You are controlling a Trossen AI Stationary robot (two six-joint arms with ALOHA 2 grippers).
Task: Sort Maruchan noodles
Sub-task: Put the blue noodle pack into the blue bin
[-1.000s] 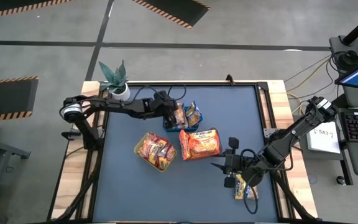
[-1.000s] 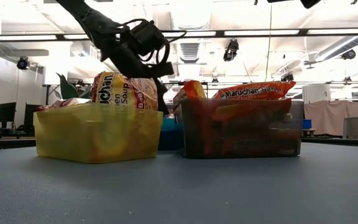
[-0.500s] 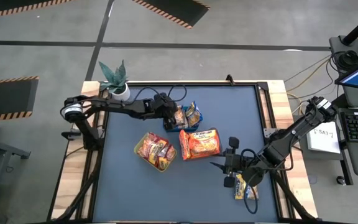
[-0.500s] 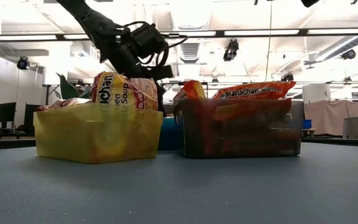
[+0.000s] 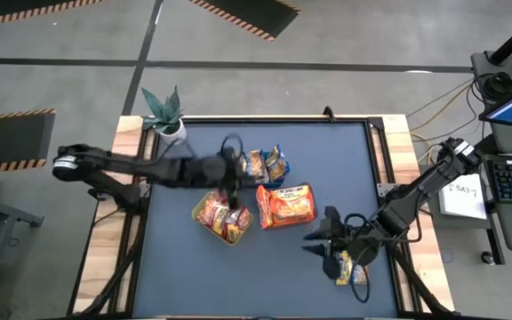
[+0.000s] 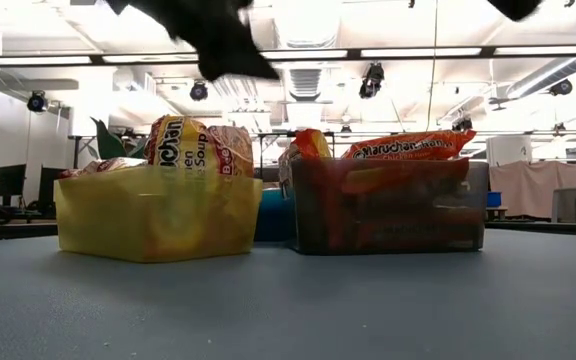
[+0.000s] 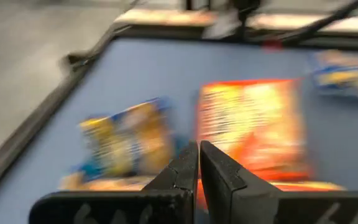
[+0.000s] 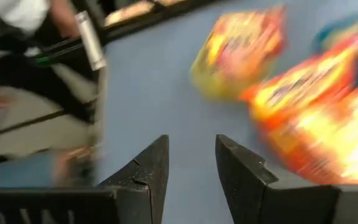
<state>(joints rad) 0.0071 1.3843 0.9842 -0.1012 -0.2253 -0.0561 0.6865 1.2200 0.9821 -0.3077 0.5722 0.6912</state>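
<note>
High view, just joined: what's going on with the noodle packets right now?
Crinkly plastic noodle packets are sorted into three square trays mid-table: yellow tray, dark tray, blue tray. The left gripper is over the blue tray's left edge, fingers shut and empty. The right gripper hovers open and empty near the table's right front, beside one loose blue-and-yellow packet lying on the table.

A blue-grey table with a pale wooden border carries three trays clustered near its centre: a yellow-green tray at seven o'clock, a dark tray at four o'clock and a blue tray at twelve, all holding noodle packets. A loose packet lies alone toward five o'clock, and a potted plant stands at the ten o'clock corner
</note>
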